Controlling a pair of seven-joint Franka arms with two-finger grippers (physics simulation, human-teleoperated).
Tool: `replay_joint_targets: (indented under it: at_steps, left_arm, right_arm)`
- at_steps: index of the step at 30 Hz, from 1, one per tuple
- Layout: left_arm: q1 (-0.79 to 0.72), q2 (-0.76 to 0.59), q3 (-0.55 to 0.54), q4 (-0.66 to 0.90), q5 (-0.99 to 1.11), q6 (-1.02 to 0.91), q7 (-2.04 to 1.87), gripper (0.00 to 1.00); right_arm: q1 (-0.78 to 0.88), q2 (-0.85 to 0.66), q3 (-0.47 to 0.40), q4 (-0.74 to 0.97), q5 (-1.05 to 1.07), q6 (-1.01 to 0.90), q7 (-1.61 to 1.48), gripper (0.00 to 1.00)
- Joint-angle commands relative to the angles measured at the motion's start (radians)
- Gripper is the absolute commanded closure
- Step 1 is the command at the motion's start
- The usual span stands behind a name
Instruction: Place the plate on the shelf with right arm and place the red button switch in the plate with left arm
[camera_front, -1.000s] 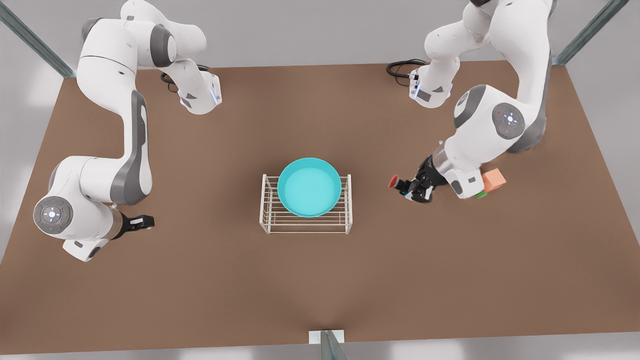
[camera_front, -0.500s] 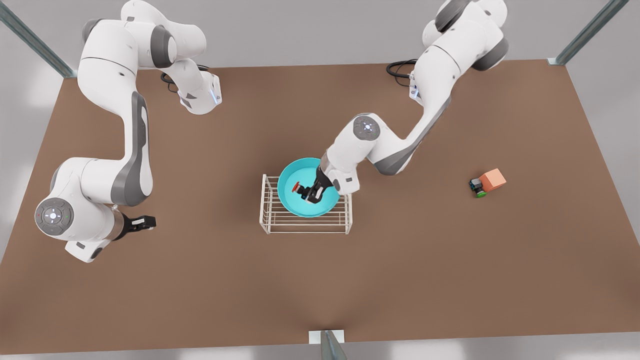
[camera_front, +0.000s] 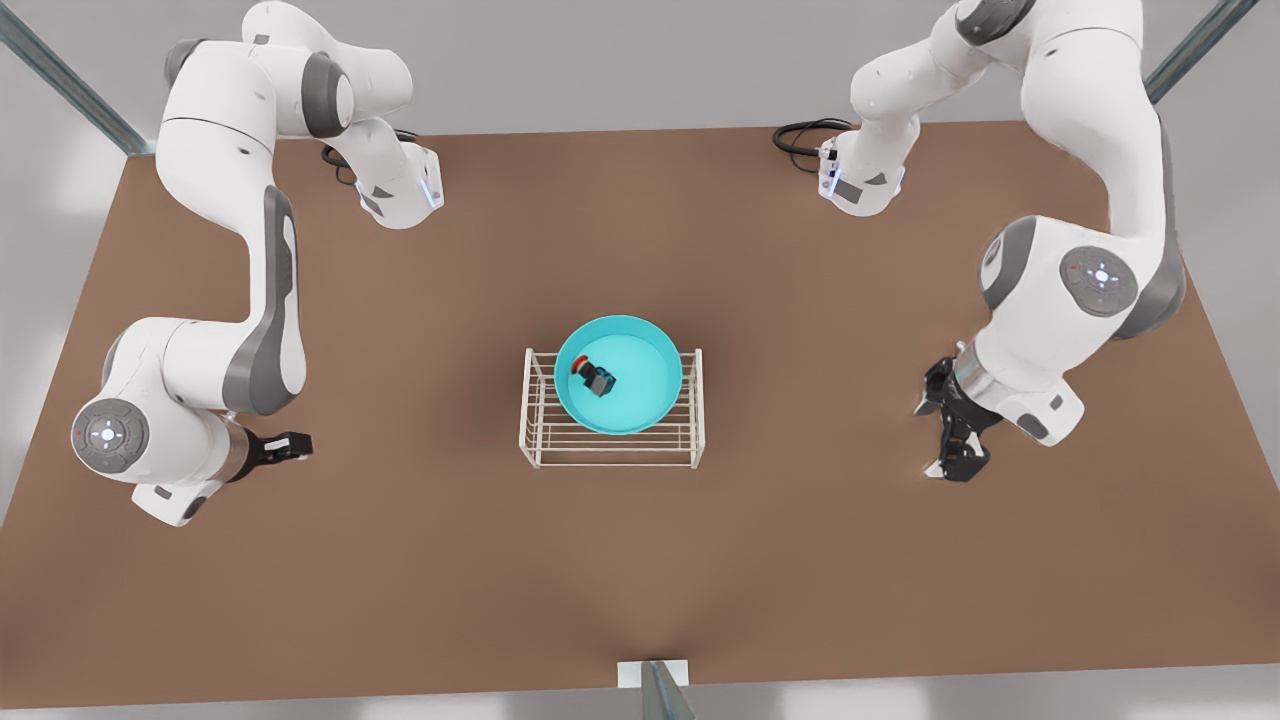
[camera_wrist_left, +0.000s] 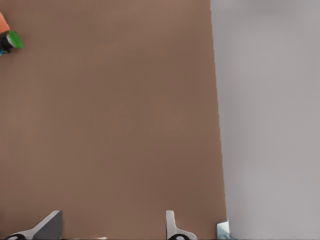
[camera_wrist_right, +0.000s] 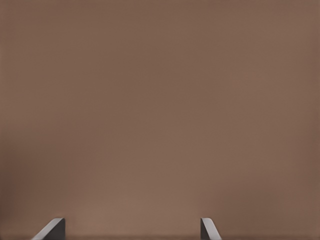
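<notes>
red button switch (camera_front: 597, 378) sits in the plate (camera_front: 640, 400) on the shelf (camera_front: 610, 445); left hand (camera_front: 945, 435) at 3 o'clock and right hand (camera_front: 288, 447) at 9 both spread, empty

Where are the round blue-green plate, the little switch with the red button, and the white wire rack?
Round turquoise plate (camera_front: 640, 395): front view, bare inner floor of the dish.
Small black switch with red cap (camera_front: 597, 378): front view, its black body.
White wire rack (camera_front: 610, 450): front view, the near top bars.

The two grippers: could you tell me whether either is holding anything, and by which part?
Nothing is held. The left gripper and right gripper are both open over the table; the red button switch lies in the plate.
</notes>
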Motion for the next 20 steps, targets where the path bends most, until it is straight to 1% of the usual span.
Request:
replay_joint_targets:
  at_steps: [1, 2, 3, 4, 6, 11, 19, 20]
  left_arm:
    - [-0.244, -0.071, 0.419, 0.005, -0.351, -0.382, 1.564, 0.0]
    - [-0.244, -0.069, 0.429, 0.007, -0.342, -0.383, 1.606, 0.0]
    - [-0.242, -0.066, 0.448, 0.002, -0.307, -0.356, 1.67, 0.0]
    - [-0.244, -0.055, 0.44, 0.002, -0.285, -0.285, 1.683, 0.0]
    - [-0.245, -0.046, 0.44, 0.01, -0.274, -0.285, 1.764, 0.0]
    - [-0.216, -0.028, 0.449, 0.011, -0.282, -0.231, 1.756, 0.0]
    - [-0.218, -0.022, 0.446, 0.008, -0.277, -0.23, 1.753, 0.0]
    - [-0.218, -0.022, 0.446, 0.008, -0.276, -0.23, 1.753, 0.0]
  right_arm:
    - [-0.034, 0.008, 0.0, 0.0, 0.076, -0.012, 0.008, 0.0]
    - [-0.08, 0.022, 0.0, 0.0, 0.163, -0.013, -0.002, 0.0]
    - [-0.082, 0.026, 0.0, 0.0, 0.162, -0.013, -0.008, 0.0]
    - [-0.089, 0.037, 0.0, 0.0, 0.168, -0.012, -0.057, 0.0]
    - [-0.102, 0.043, 0.001, 0.003, 0.157, -0.012, -0.073, 0.0]
    - [-0.102, 0.043, 0.0, 0.003, 0.16, -0.012, -0.073, 0.0]
    - [-0.102, 0.043, 0.0, 0.005, 0.162, -0.013, -0.071, 0.0]
    - [-0.094, 0.035, 0.001, -0.044, 0.155, 0.013, -0.073, 0.0]
